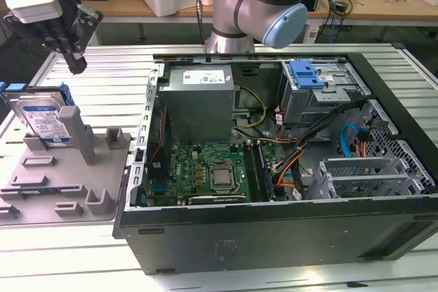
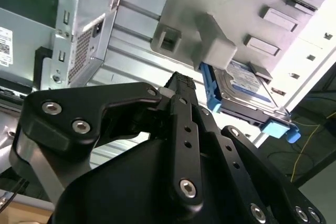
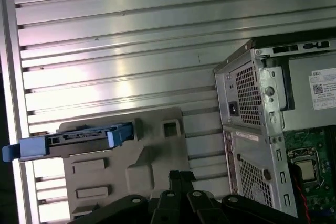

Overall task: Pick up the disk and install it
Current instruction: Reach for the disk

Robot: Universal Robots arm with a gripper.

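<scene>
The disk [image 1: 42, 118] stands upright on edge in a slot of the grey holder [image 1: 75, 169] at the exterior view's left, its white-and-blue label facing forward and a blue bracket around its edges. My gripper [image 1: 76, 66] hangs above it and slightly toward the exterior view's right, apart from it, with its black fingers shut and nothing between them. In the second wrist view the disk [image 2: 247, 85] lies beyond the fingertips [image 2: 181, 83]. In the first wrist view the disk [image 3: 73, 140] appears edge-on in the holder [image 3: 131, 166].
An open computer case [image 1: 274, 223] lies on the slatted metal table [image 1: 61, 251] beside the holder. Inside are a grey power supply box [image 1: 198, 100], a motherboard [image 1: 205, 176], and a drive cage with a blue latch [image 1: 308, 76]. Cables run across its interior.
</scene>
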